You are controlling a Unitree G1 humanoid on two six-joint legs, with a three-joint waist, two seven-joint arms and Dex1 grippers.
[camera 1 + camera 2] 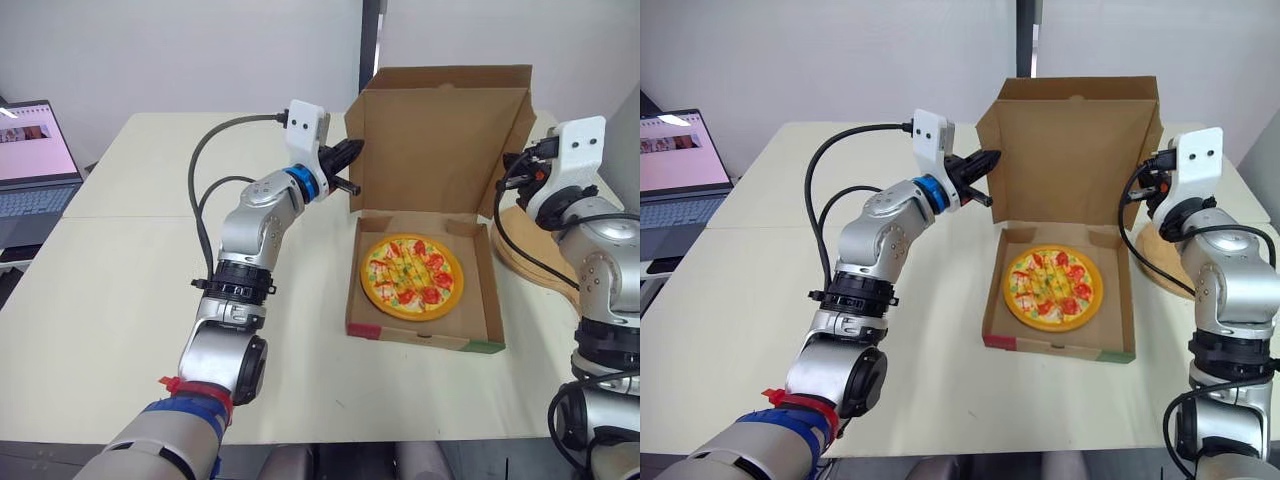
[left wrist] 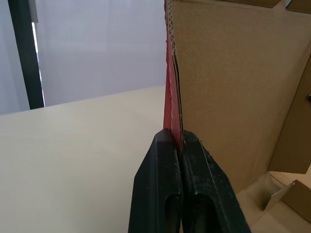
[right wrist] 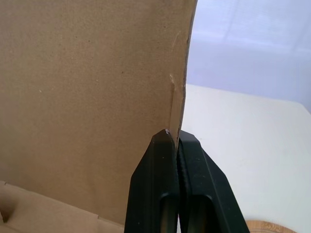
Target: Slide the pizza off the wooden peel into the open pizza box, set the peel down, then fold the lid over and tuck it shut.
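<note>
Corrugated lid (image 1: 440,140) stands upright, left fingers (image 2: 158,194) and right fingers (image 3: 150,194) apparently pinching its edges.

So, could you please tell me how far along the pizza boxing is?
Done: the pizza lies in the box, and the peel rests on the table beside it. In hand: the left gripper and right gripper each pinch a side edge of the upright lid. Left: folding the lid down and tucking it shut.
</note>
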